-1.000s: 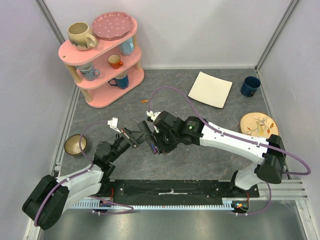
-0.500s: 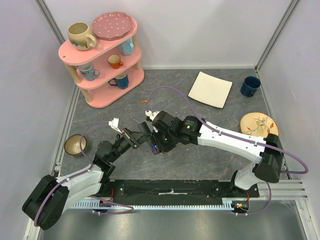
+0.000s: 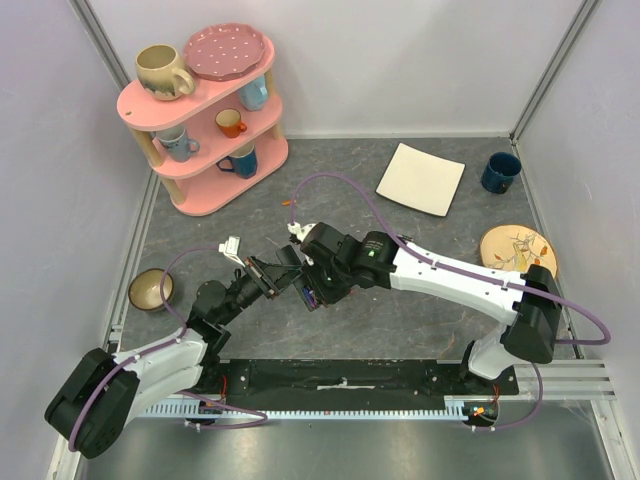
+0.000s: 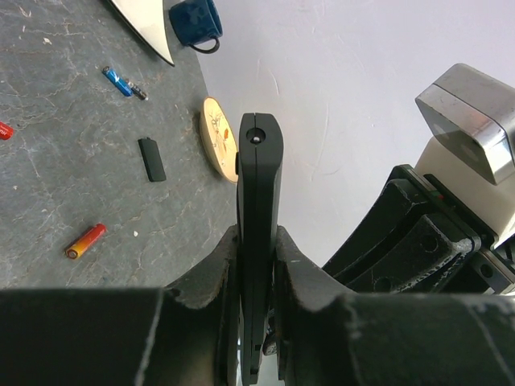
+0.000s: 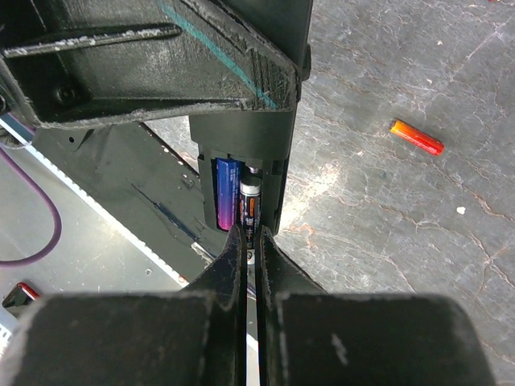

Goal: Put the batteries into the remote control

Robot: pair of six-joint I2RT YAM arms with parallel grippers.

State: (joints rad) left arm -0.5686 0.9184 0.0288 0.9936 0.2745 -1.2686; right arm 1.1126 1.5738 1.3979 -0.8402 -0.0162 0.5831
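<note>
The left gripper (image 4: 257, 269) clamps the slim black remote control (image 4: 259, 185) edgewise. The right gripper (image 5: 250, 241), closed, its tip on the black cylindrical battery (image 5: 250, 203) in the recess, should push gently and straight, beside the blue-purple battery (image 5: 227, 193).

Grey table (image 3: 400, 315) with pink rack (image 3: 215, 185), square plate (image 3: 421, 178), mug (image 3: 499, 172), orange battery (image 4: 85, 240)

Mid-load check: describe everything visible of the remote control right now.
The remote control is a slim, flat, black bar, plastic by its look, edge-on to the left wrist camera. The left gripper is shut on it, one finger on each flat face, holding it above the table. Its open back recess holds a blue-purple battery and a black battery side by side. The right gripper, shut, has its tips at the black battery's end.
</note>
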